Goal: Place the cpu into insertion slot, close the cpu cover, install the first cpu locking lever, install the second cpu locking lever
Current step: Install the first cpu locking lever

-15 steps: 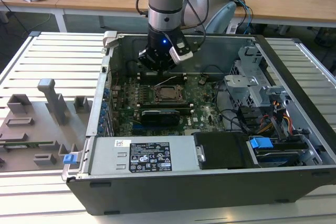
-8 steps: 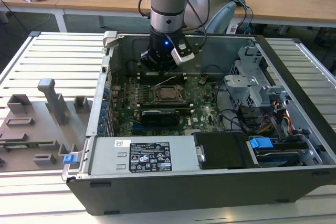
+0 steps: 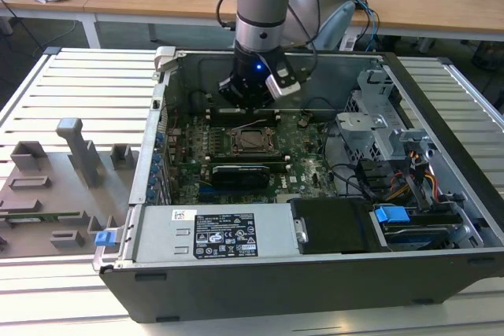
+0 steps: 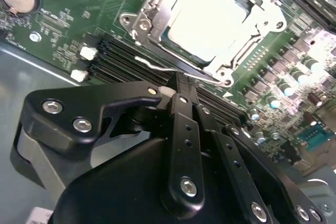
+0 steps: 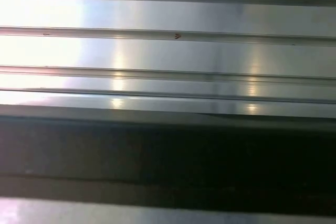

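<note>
The gripper (image 4: 177, 86) is seen with its two black fingers drawn together at the tips, and nothing is held between them. In the second wrist view the joined tips are set just beside, perhaps touching, a thin wire locking lever (image 4: 157, 68) that runs along one edge of the socket; whether real contact is made cannot be told.

In the exterior view the gripper (image 3: 250, 104) is placed at twelve o'clock of the insertion slot (image 3: 253, 130), low inside the open computer case (image 3: 157, 194). The cpu (image 4: 207, 19) is already seated in the slot, its pale metal top glaring under the light, and the cpu cover (image 4: 256, 29) is laid down flat around it. The green motherboard (image 3: 307, 155) spreads outward, with the drive bays at three o'clock.

The lever is judged to be light, stiff, springy and smooth, so closed fingertips could easily slide off it. It is best pushed or hooked near its bent free end, where leverage is greatest. The cpu and the pins beneath it are judged fragile and should not be pressed.
</note>
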Tool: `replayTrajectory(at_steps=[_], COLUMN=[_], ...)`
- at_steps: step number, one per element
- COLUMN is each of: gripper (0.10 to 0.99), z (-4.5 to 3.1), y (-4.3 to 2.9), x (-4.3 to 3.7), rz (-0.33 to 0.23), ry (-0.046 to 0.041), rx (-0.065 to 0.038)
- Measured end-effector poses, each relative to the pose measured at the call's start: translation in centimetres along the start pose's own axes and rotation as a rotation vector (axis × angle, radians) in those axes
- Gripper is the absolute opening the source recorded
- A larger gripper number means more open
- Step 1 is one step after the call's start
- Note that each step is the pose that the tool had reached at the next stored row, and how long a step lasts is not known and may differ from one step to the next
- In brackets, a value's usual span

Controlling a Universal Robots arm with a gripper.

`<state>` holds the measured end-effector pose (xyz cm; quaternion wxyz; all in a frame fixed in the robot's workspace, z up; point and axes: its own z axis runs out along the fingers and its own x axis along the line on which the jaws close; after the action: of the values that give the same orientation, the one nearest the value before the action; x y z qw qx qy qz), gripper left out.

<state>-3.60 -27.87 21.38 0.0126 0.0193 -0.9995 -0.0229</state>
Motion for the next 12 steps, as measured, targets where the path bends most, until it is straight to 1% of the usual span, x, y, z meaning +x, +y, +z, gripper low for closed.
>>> replayTrajectory(at_steps=[4,6,8,12], gripper=[0.106,0.106,0.106,0.106], z=[0.28,0.43,0.72,1.05], y=[-0.04,-0.05,-0.08,-0.11], x=[-0.8,-1.05,-1.39,-1.53], rz=[0.0,0.0,0.0,0.001], ry=[0.0052,0.0075,0.0111,0.0138], rx=[0.0,0.0,0.0,0.0])
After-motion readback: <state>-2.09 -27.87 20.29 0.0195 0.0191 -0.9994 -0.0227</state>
